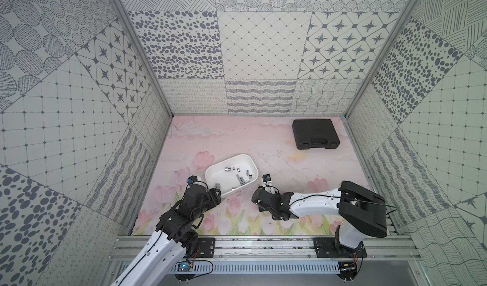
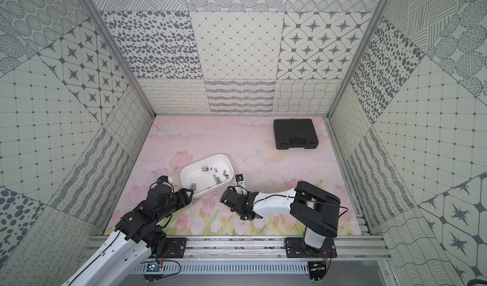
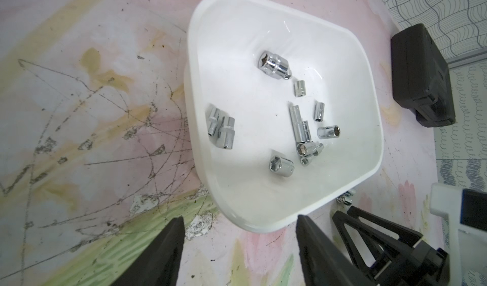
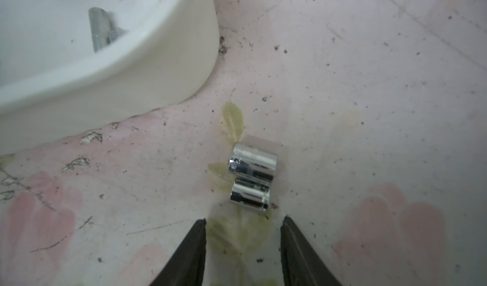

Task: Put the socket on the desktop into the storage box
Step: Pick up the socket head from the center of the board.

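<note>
Two loose sockets (image 4: 254,163) lie on the desktop (image 4: 369,87), side by side and touching, near a corner of the box (image 4: 131,87). They might be one stepped piece, but I think there are two.

The right gripper (image 4: 243,220) is low over the desktop, its jaws a little apart and holding nothing. The sockets lie just past its tips, not between them. The left gripper (image 3: 238,218) is by the box rim, jaws wide apart and empty.

I think each socket is hard steel, small but heavy for its size. It will not bend or break. It is smooth and shiny, so it may slip, and it is round, so it may roll. It is best to pinch one across its round sides, near the middle. Grabbing both at once could make one pop out.

Counting: two loose sockets and about twelve other sockets (image 3: 275,65) in the box. Some of these are piled up, so I am not sure. There is one box, one black case (image 1: 315,134) and two grippers.
</note>
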Available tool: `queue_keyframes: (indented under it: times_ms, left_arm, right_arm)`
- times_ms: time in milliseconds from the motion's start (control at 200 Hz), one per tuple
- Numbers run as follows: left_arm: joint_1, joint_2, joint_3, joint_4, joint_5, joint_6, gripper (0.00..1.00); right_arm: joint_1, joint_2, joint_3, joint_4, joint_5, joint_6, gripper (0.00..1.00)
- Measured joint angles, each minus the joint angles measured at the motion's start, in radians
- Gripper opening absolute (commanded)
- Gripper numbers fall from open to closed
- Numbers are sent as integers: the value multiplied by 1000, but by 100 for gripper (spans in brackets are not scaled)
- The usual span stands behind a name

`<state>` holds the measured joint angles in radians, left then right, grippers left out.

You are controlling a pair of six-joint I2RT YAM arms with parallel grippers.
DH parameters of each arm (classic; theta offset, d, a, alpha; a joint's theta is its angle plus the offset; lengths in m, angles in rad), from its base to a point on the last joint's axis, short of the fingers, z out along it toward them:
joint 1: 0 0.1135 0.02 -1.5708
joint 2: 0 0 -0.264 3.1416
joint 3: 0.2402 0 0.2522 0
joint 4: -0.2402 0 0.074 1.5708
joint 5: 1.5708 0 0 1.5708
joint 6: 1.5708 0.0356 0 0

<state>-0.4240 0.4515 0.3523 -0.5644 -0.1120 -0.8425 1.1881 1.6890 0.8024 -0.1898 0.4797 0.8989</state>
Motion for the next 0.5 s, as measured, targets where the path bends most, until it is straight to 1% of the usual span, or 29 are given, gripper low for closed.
queue_keyframes:
  times_ms: [140, 500]
  left_arm:
    - [0, -1, 0, 0, 0, 0, 72]
    - [0, -4, 0, 0, 0, 0, 72]
  right_arm:
    - [-12, 14, 8, 12, 9, 18, 38]
    - [-21, 53, 53, -12, 31, 37, 34]
